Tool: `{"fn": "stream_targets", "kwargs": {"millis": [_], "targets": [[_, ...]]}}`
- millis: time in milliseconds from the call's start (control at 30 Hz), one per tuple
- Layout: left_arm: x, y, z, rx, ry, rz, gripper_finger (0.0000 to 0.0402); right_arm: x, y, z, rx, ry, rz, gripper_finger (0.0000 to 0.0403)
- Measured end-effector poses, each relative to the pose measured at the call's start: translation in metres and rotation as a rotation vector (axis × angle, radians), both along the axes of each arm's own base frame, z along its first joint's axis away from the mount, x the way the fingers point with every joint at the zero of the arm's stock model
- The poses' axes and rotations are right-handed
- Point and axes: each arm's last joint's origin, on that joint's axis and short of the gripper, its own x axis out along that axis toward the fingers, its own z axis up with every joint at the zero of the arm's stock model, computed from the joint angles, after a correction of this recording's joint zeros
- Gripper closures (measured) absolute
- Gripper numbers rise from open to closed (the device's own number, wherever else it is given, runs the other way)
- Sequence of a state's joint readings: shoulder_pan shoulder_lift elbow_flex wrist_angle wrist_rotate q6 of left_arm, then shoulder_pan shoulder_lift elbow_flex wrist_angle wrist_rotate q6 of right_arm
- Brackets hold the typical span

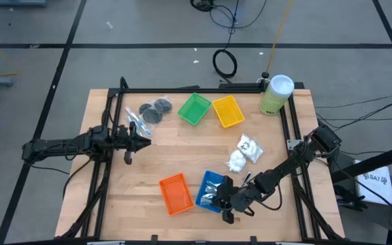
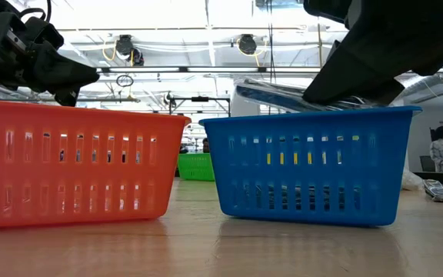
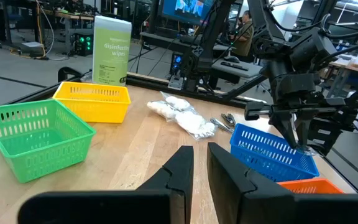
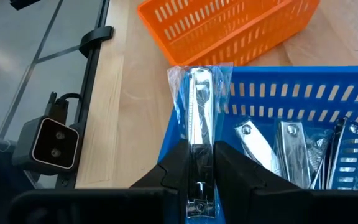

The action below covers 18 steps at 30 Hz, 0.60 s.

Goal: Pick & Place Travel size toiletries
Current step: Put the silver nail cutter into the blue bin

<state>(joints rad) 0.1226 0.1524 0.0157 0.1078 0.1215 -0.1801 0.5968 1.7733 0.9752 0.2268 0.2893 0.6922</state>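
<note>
My right gripper (image 1: 222,199) hangs over the blue tray (image 1: 211,182) and is shut on a silver metal item in clear wrap (image 4: 199,93). Several like silver items (image 4: 272,146) lie inside that tray. White packets (image 1: 245,152) lie on the table right of centre. Dark round discs (image 1: 155,110) and slim clear sticks (image 1: 136,122) lie near the far-left corner. My left gripper (image 1: 129,141) hovers above the table's left side, near the sticks, with a narrow gap between its fingers (image 3: 182,165) and nothing in it. My right gripper pinches the wrapped silver item by one end (image 4: 199,134) between its two fingers, which lie along its length. The item sticks out roughly level (image 2: 283,94) just above the blue tray's rim (image 2: 314,114). Whether it touches the rim, I cannot tell.
An orange tray (image 1: 175,192) stands close beside the blue one on its left. A green tray (image 1: 194,109) and a yellow tray (image 1: 228,111) sit at the far edge, with a tall pale green canister (image 1: 275,94) at the far-right corner. Bare wood lies mid-table.
</note>
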Motion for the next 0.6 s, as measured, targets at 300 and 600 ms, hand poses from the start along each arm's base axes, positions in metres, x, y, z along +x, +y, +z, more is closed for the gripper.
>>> {"fn": "stream_targets", "kwargs": {"millis": [300, 600], "targets": [[0.0000, 0.0000, 0.0000, 0.000, 0.000, 0.000, 0.0357, 0.0000, 0.0000, 0.0000, -0.001, 0.000, 0.000, 0.0341], [0.0000, 0.0000, 0.0000, 0.000, 0.000, 0.000, 0.0357, 0.0000, 0.0000, 0.0000, -0.001, 0.000, 0.000, 0.0341]]}}
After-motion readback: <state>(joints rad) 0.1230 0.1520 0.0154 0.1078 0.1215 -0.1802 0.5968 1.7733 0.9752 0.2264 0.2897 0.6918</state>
